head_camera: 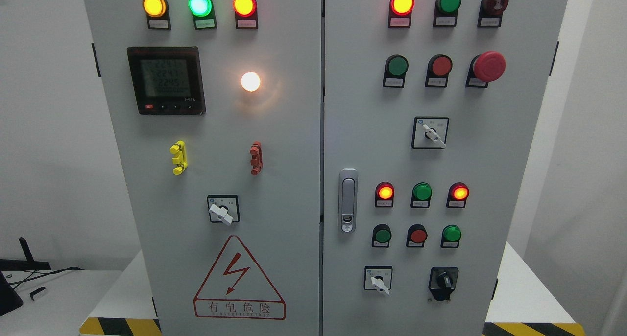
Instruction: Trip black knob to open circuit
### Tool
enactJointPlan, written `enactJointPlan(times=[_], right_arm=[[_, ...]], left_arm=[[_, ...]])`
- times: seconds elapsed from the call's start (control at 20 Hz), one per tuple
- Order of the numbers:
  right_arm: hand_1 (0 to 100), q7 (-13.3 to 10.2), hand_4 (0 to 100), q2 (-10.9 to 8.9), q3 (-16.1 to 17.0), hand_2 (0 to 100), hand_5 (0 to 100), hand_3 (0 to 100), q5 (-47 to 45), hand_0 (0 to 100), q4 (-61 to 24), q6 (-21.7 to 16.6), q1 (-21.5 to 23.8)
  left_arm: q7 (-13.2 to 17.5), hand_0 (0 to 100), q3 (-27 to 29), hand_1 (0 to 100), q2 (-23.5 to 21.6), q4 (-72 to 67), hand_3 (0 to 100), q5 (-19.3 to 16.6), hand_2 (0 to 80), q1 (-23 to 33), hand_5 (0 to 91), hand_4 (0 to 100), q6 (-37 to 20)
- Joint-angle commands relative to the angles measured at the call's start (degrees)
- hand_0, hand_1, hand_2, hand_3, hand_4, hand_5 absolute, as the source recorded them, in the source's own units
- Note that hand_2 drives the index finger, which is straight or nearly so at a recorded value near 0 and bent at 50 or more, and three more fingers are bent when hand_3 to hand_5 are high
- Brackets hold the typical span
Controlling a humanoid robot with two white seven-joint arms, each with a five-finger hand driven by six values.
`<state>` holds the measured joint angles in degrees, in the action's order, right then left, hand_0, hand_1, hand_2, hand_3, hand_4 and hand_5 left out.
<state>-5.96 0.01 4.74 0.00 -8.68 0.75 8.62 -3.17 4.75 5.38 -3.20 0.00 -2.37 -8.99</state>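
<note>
A grey two-door cabinet fills the frame, with neither robot hand in sight, so their state cannot be told. The black knob sits low on the right door, right of a white selector and below a green button. On the left door, a meter glows beside a white lamp.

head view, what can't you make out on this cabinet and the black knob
- Black knob, head view: position markings not visible, too small and dark.
- Small label plates under the lamps: print too small.
- Meter digits: blurred.
- Both hands: outside the frame.
- Cabinet top and base: cut off by the picture's edges.
</note>
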Motion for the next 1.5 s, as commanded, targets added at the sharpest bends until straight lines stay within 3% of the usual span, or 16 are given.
enactJointPlan(times=[0.0,0.95,1.1,1.45], right_arm=[[38,0.7,16,0.96,0.0,5,5,20,-0.5,26,-0.3,0.0,-0.5],[38,0.9,18,0.61,-0.3,6,5,22,-0.4,25,-0.9,-0.1,-1.4],[38,0.8,18,0.35,-0.4,6,5,23,-0.4,25,-5.9,0.1,-0.3],[39,1.0,18,0.61,-0.9,7,6,23,-0.4,25,-23.6,-0.6,8.5]], left_arm=[[0.0,12,0.0,39,0.0,0.0,0,-1.8,0.0,0.0,0.0,0,0.0],[0.0,12,0.0,39,0.0,0.0,0,-1.8,0.0,0.0,0.0,0,0.0],[0.0,12,0.0,39,0.0,0.0,0,-1.8,0.0,0.0,0.0,0,0.0],[0.0,12,0.0,39,0.0,0.0,0,-1.8,0.0,0.0,0.0,0,0.0]])
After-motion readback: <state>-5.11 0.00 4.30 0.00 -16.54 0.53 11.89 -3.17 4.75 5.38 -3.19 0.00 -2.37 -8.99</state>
